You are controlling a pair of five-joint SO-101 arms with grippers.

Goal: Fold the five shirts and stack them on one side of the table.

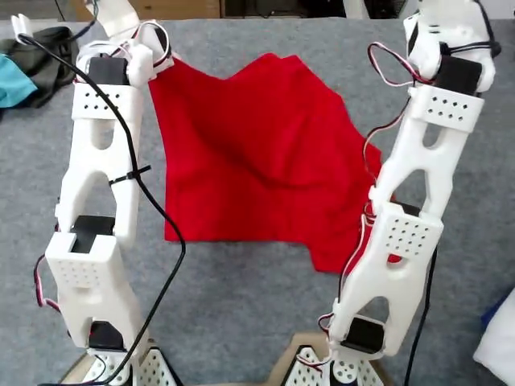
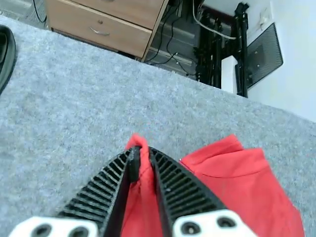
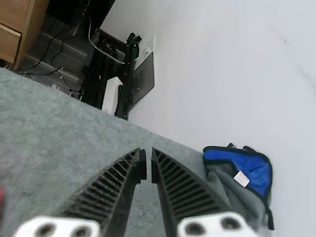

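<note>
The left gripper (image 2: 141, 154) is clenched on a raised corner of the red shirt (image 1: 257, 153), which lies spread and rumpled on the grey felt table (image 1: 241, 305) between the two arms. The right gripper (image 3: 148, 162) is closed almost fully on nothing, over the felt, with a blue and grey garment (image 3: 242, 180) lying beyond it.

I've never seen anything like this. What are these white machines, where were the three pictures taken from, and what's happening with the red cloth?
These are two white robot arms side by side at a grey table. One picture looks down from overhead; the other two come from small cameras on each arm's wrist, looking along its claw. A red shirt lies spread on the table. The left claw is pinched shut on one far corner of it. The right claw holds nothing. Other clothes lie at the table's edge.
</note>
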